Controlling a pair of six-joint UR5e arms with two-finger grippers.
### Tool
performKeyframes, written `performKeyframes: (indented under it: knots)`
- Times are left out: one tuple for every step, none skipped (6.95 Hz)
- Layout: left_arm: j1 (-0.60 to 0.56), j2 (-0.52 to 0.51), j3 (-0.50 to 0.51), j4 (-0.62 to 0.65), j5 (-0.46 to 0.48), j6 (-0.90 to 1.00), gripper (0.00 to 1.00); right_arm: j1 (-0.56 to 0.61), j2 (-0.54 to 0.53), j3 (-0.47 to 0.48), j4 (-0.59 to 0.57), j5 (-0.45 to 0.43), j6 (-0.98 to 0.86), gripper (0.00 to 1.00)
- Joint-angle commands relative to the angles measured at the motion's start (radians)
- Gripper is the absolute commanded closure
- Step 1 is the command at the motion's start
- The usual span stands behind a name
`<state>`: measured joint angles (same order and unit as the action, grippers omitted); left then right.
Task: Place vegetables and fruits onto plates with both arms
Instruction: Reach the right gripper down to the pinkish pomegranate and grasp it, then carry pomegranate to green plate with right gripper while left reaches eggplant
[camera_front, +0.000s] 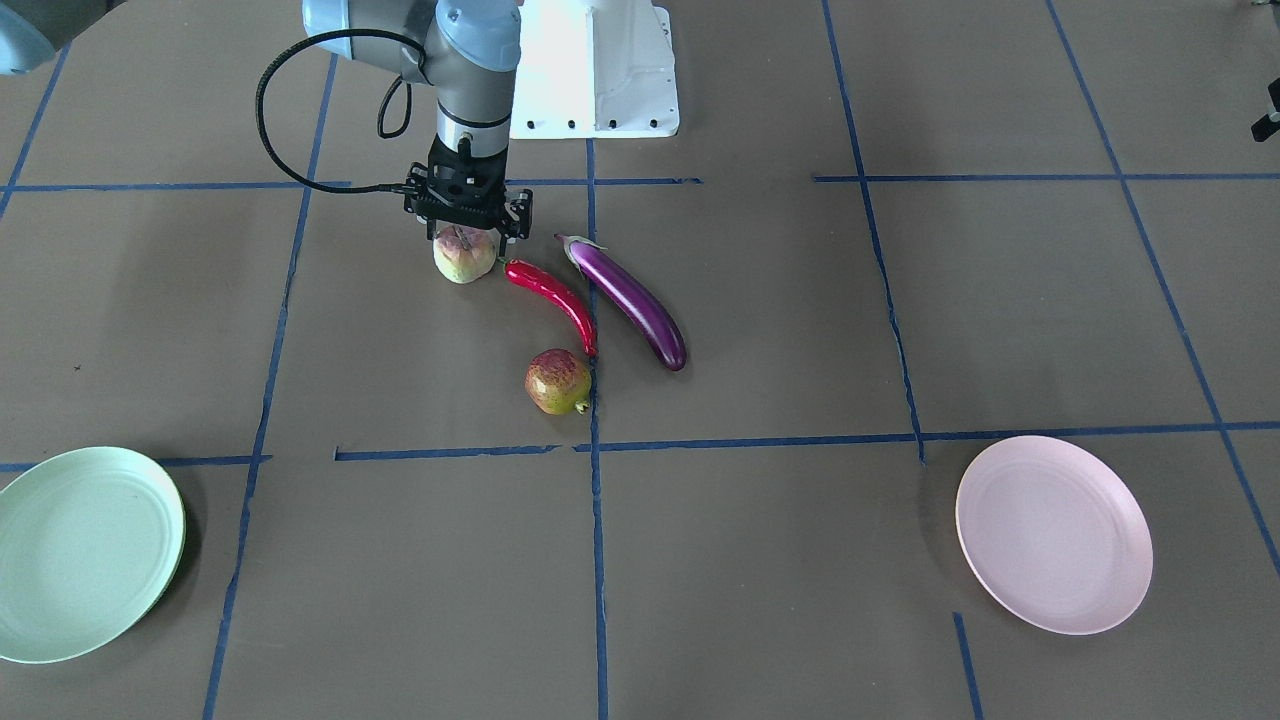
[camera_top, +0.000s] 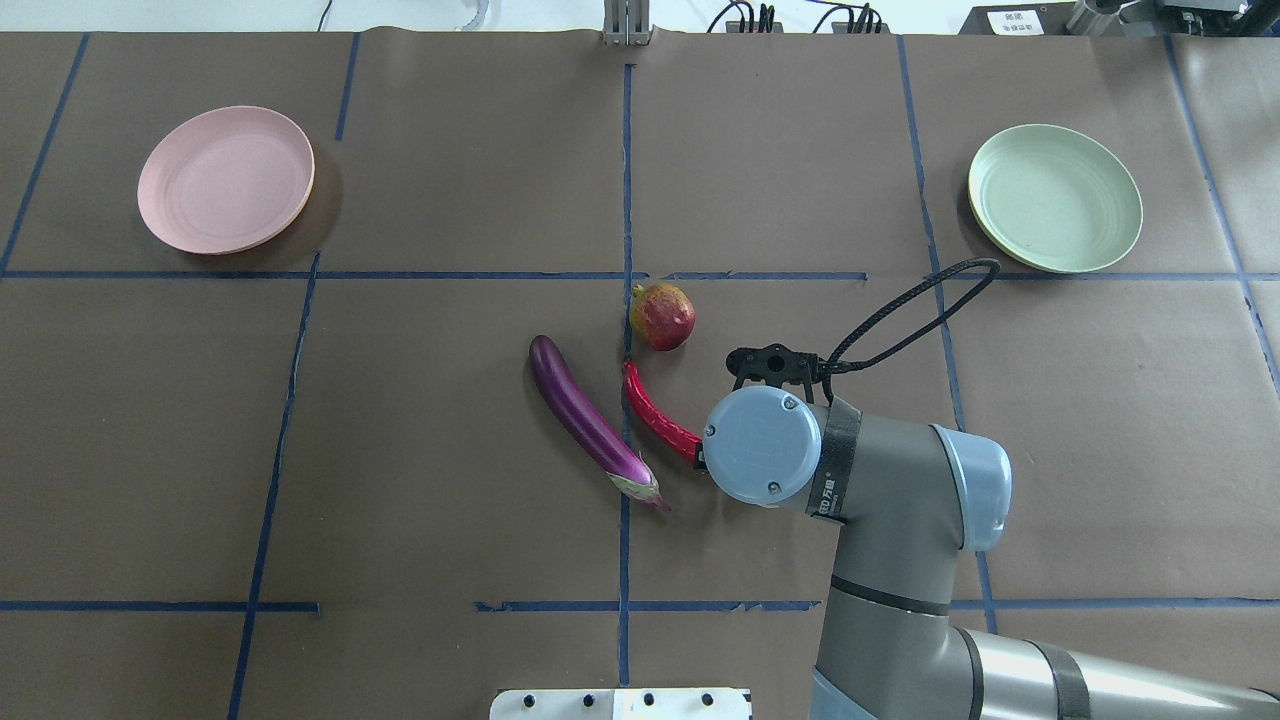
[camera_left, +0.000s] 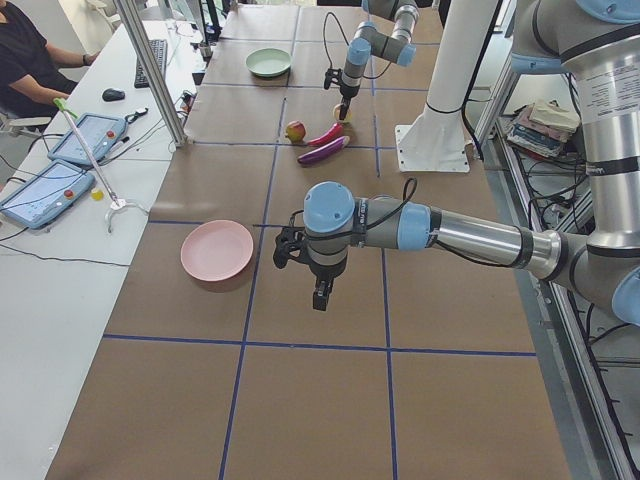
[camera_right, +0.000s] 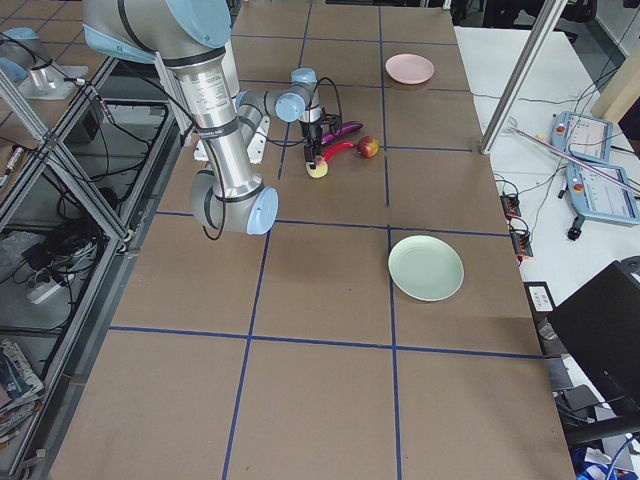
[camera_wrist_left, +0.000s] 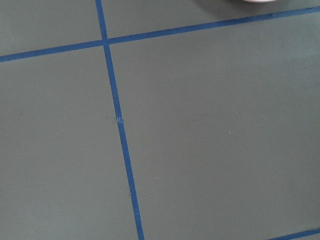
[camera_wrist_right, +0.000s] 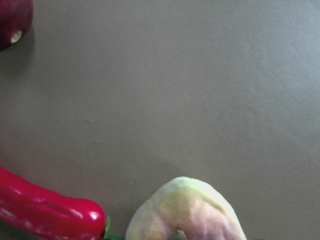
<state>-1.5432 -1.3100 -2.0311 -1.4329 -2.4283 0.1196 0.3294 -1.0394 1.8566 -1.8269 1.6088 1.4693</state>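
At the edge of the table nearest the operators, the 2 plates lie well apart on the brown paper: the mint green plate toward the robot's right and the pink plate toward its left, both bare. The left gripper hangs near the pink plate, pointing down over open paper. It shows only in the side view, its jaws are spread wide, and its wrist camera sees just blue tape lines and a sliver of that plate. Farther in, around the centre tape line, the speckled red-and-yellow fruit sits on the table with the tip of the red chili pepper just beside it. The chili slants away toward the robot, and the purple eggplant lies alongside it, roughly parallel and a little apart, with its stem cap at the far end. Beyond them the peach rests on the table, the chili's green stem end just beside it. The right gripper is lowered straight over the peach, its 2 fingers spread wide on either side of the top, not clamped on it. The white base stands farthest back.
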Motion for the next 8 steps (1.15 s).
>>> performKeyframes:
  knots:
    - [0.000,0.000,0.000,-0.001,0.000,0.000,0.00,0.000,-0.016,-0.007,0.000,-0.027,-0.010,0.37]
    - [0.000,0.000,-0.001,-0.001,0.000,0.000,0.00,0.003,-0.013,-0.005,0.000,-0.027,-0.017,0.93]
    - [0.000,0.000,-0.003,-0.001,0.000,0.000,0.00,0.061,-0.019,0.018,-0.014,-0.012,-0.030,1.00]
    - [0.000,0.000,-0.004,-0.001,-0.002,-0.005,0.00,0.125,-0.063,0.082,-0.041,-0.013,-0.191,1.00]
    - [0.039,-0.011,-0.015,-0.007,-0.017,-0.100,0.00,0.232,-0.076,0.085,-0.048,-0.012,-0.337,1.00]
    - [0.120,-0.034,-0.020,-0.058,-0.058,-0.238,0.00,0.369,-0.077,0.046,-0.048,0.015,-0.515,1.00]
    - [0.238,-0.102,-0.009,-0.154,-0.055,-0.443,0.00,0.511,-0.077,-0.036,-0.034,0.086,-0.681,1.00]
    - [0.384,-0.198,-0.009,-0.191,-0.049,-0.689,0.00,0.640,-0.067,-0.148,0.010,0.150,-0.854,1.00]
